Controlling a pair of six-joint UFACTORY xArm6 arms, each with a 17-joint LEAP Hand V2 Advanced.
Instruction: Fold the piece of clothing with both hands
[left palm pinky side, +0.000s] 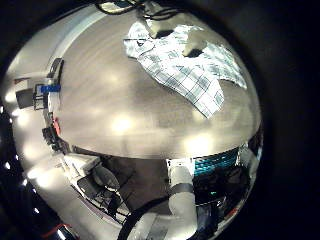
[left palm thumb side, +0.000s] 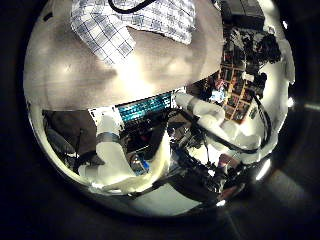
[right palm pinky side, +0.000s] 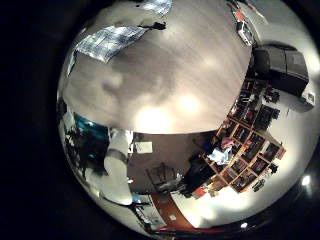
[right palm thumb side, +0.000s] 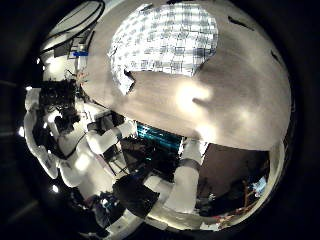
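a: lies where, that checked woven-cloth garment (left palm pinky side: 185, 65)?

b: on the smooth, glossy flat table top (left palm pinky side: 110, 100), spread out loosely, rumpled, with a few soft ridges across the middle. not neatly squared; edges uneven.

a: same from the left thumb side?

b: yes. lies there (left palm thumb side: 130, 25) out on the table (left palm thumb side: 110, 75) top, one corner hanging down toward the bare surface.

a: and from the right palm?

b: small and close by the hand in the little finger side view (right palm pinky side: 110, 42). larger in the thumb side view (right palm thumb side: 165, 40), lying mostly flat on the table (right palm thumb side: 230, 100), one edge curled over.

a: left hand: spread, curled, pinching cloth?

b: cannot tell; no clear sight of its fingers.

a: right hand?

b: cannot tell either, for the same reason.
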